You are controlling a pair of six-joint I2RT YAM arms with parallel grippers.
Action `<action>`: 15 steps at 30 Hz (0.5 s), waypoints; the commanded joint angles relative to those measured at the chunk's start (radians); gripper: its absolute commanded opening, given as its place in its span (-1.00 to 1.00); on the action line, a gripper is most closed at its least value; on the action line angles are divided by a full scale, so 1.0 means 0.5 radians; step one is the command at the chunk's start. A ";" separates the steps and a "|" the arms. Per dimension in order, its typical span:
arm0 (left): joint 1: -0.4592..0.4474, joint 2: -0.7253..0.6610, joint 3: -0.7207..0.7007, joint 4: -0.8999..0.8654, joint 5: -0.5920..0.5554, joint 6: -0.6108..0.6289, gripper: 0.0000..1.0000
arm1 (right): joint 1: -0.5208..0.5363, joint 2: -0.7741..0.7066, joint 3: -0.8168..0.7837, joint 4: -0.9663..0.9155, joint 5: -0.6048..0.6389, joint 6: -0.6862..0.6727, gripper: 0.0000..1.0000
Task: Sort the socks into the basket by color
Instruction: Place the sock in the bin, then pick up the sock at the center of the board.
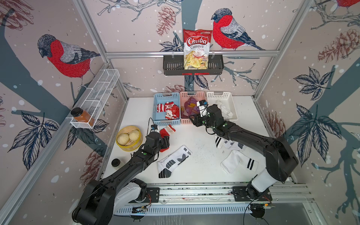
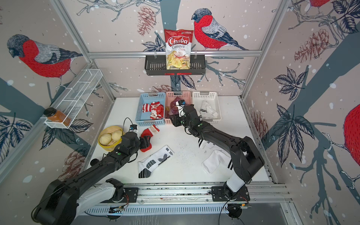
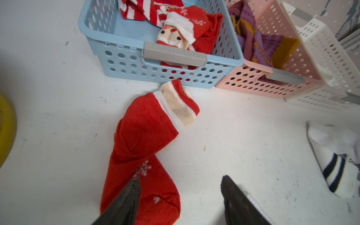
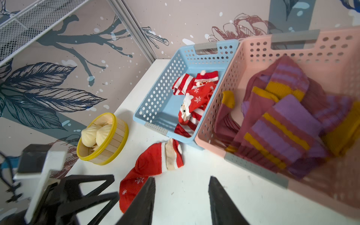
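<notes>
As the red sock (image 3: 144, 132) lay flat on the table just in front of the blue basket (image 3: 126, 64), with its striped cuff almost at the basket's wall, you needed to move the left gripper (image 3: 180, 178) sideways before closing. Its jaws stood apart and empty. One finger (image 3: 126, 198) was over the foot of the sock and the other over bare table, so a close there would, I think, catch only an edge. It was better to centre over the folded middle, go down to the table, pinch both layers, and then lift high enough to pass the rim.

Your left arm reached forward and low, with the wrist bent down toward the sock. Your right arm stretched to the front edge of the pink basket (image 4: 253, 167), where the maroon socks (image 4: 282, 120) were lying. The right gripper (image 4: 182, 177) hung there with jaws apart, holding nothing. White socks (image 1: 173, 161) lay on the table nearer to you.
</notes>
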 commanded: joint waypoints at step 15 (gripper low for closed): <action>0.071 0.797 0.506 -0.206 -0.295 0.043 0.28 | 0.036 -0.612 -0.743 0.136 0.230 0.211 0.07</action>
